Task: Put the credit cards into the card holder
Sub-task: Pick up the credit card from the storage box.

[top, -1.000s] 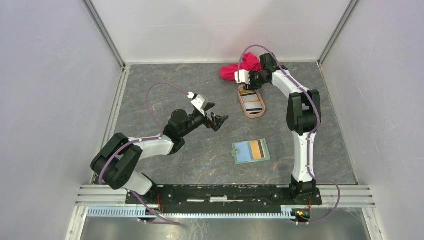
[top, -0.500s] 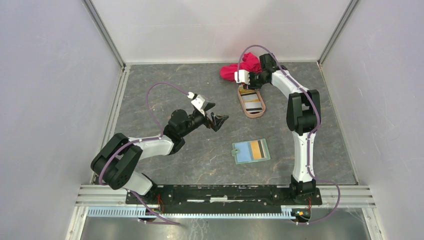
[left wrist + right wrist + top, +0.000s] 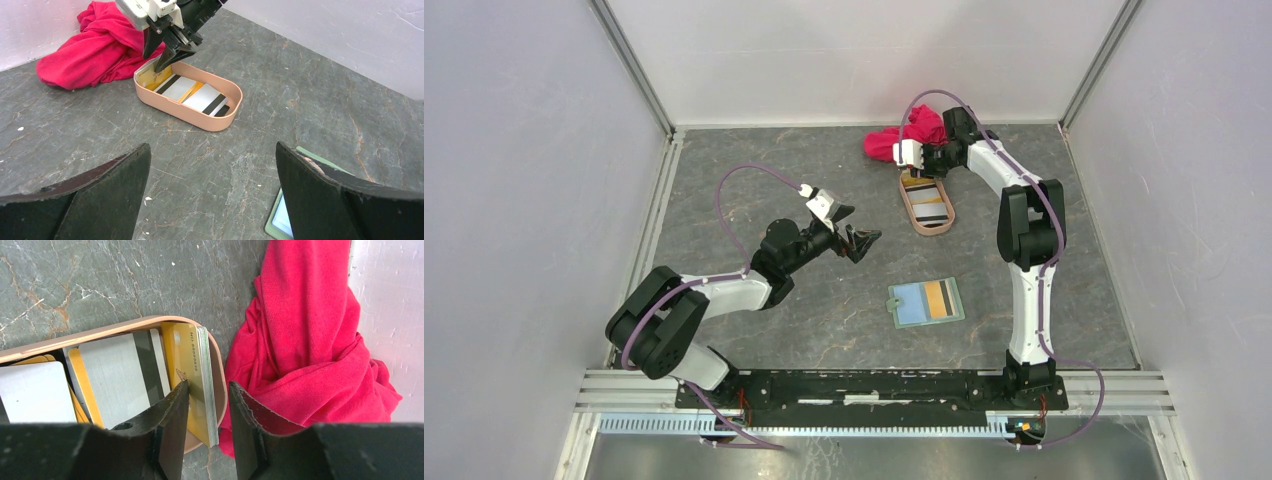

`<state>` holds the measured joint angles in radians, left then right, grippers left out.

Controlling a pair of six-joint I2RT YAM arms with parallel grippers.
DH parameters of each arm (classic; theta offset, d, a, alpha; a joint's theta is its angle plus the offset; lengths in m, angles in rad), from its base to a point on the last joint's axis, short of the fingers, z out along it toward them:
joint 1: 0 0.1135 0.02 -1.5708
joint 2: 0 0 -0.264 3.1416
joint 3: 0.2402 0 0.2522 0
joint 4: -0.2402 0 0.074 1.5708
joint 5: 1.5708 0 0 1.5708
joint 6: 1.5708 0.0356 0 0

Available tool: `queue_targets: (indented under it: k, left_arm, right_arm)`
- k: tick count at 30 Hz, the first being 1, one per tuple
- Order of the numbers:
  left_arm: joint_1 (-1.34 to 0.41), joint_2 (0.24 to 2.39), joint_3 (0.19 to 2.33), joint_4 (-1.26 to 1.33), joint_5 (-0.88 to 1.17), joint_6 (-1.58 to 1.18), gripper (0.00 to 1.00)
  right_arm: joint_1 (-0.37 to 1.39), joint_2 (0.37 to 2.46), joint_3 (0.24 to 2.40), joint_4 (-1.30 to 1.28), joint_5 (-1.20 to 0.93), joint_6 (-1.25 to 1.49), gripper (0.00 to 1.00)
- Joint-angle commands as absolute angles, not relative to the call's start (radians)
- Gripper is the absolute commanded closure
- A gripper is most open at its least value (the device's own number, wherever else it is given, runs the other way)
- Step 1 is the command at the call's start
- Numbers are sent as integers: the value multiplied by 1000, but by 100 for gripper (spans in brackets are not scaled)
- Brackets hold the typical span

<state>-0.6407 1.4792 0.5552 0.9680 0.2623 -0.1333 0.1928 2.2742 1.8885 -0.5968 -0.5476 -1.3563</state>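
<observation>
- Grey, marble-veined tabletop (image 3: 824, 330) boxed in by plain white walls (image 3: 874, 60); a crumpled red cloth (image 3: 310, 340) lies against the far wall.
- Judged progress: early. The flat sage-green fold-over card holder (image 3: 914, 305) lies open on the near-right part of the table, well apart from both grippers. Its pale blue inside faces up, and orange and dark bands show across its right half. That is probably one card already seated, though the top view is too small to be sure.
- Most of the thin plastic credit cards (image 3: 197, 95), white or grey with black stripes and some orange-yellow, lie overlapping in the pinkish-tan oval tray (image 3: 180, 107) just beside the cloth.
- A small stack fronted by a gold card (image 3: 192, 370) stands on edge against the tray's far end.
- The right gripper (image 3: 208, 390) is down over that stack, its jaws narrow and part-open, one finger at the gold face and the other on the cloth side. A gap shows, so nothing looks clamped yet.
- The left gripper (image 3: 867, 240) hangs over bare table left of the tray, jaws wide and empty.
- Left to do, by my reading: pinch the stack, carry it to the holder, slot it in, then repeat for the tray's remaining cards.
- Writing: embossed characters on the gold card begin "NO", followed by digits too fine to read. No brand or logo is legible anywhere.
</observation>
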Motion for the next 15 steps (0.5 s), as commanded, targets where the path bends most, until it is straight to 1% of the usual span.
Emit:
queue_targets:
  k: [1,8,15]
  left_arm:
    - [-636,1468,554,1026,247,-118,0]
    - [-635,1468,553,1026,248,-117,0]
    - [-636,1467,552,1028,248,-117,0]
  right_arm:
    - [196,2206,1904,-581,-557,-1362,60]
    - [196,2197,1902,-590,-558,-1368,62]
    - [196,2194,1895,-610,-568,-1382,67]
